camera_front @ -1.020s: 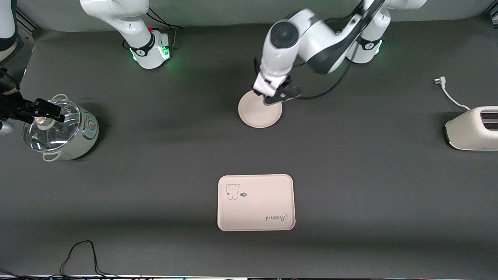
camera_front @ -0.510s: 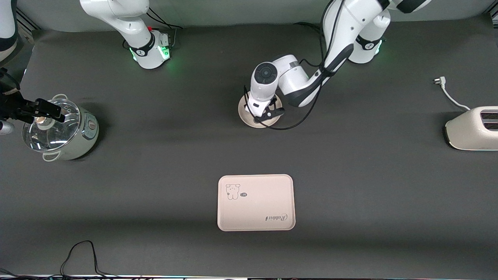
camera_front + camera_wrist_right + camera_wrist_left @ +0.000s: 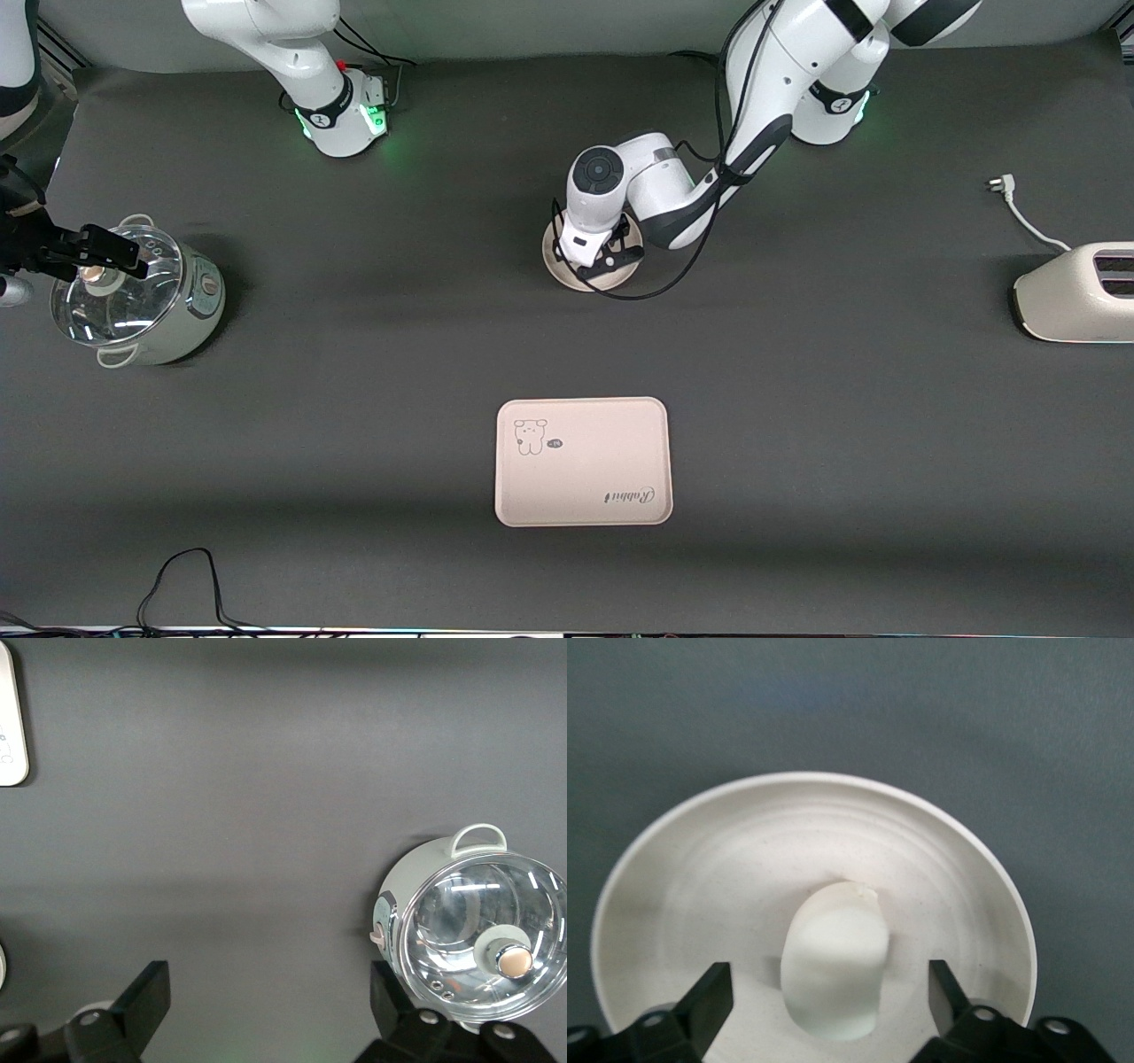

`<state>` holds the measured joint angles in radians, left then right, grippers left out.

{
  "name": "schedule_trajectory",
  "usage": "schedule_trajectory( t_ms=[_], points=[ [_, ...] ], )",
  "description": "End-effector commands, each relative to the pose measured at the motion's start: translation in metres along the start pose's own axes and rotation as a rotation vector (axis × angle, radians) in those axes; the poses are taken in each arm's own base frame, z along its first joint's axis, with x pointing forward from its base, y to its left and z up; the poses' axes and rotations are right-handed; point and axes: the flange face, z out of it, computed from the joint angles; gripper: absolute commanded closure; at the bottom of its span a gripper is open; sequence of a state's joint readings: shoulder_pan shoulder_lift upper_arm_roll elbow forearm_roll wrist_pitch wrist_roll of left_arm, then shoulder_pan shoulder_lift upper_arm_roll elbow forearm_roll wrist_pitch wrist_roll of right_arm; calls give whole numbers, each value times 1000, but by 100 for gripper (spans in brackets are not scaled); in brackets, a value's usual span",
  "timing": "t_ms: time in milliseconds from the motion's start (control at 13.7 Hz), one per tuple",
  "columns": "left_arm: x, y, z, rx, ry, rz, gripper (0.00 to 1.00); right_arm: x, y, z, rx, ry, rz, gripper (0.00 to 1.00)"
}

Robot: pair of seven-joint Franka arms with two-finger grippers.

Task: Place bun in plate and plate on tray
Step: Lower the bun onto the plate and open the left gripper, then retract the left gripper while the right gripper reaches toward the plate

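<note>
The bun (image 3: 833, 961) lies in the round cream plate (image 3: 744, 868). My left gripper (image 3: 829, 990) is open low over the plate, one finger on each side of the bun with a gap on both sides. In the front view the left gripper (image 3: 595, 259) covers the bun and most of the plate (image 3: 586, 283). The cream tray (image 3: 582, 461) with the animal drawing and "Rabbit" script lies nearer to the front camera, empty. My right gripper (image 3: 106, 251) is open and empty above the pot, waiting; it also shows in the right wrist view (image 3: 266, 997).
A pale green pot with a glass lid (image 3: 142, 297) stands at the right arm's end, also in the right wrist view (image 3: 478, 939). A white toaster (image 3: 1076, 292) with its cord (image 3: 1019, 208) sits at the left arm's end. A black cable (image 3: 186, 576) lies by the front edge.
My left gripper has come down from above the plate's edge to low over the plate, then settled slightly. The right arm has not moved.
</note>
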<state>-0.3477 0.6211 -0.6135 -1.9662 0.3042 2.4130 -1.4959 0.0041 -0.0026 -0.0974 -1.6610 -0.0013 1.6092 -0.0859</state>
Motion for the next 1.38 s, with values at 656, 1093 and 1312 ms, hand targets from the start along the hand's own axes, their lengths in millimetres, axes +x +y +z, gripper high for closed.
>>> schedule_trajectory(
  t_ms=[656, 1093, 1312],
  points=[
    [263, -158, -332, 91, 136, 92, 0, -36, -138, -27, 38, -10, -157, 0],
    [324, -303, -397, 149, 122, 222, 0, -102, -330, -19, 26, 1, -67, 0],
    [321, -358, -428, 107, 106, 227, 0, -152, -411, -1, 47, 15, -37, 0]
  ],
)
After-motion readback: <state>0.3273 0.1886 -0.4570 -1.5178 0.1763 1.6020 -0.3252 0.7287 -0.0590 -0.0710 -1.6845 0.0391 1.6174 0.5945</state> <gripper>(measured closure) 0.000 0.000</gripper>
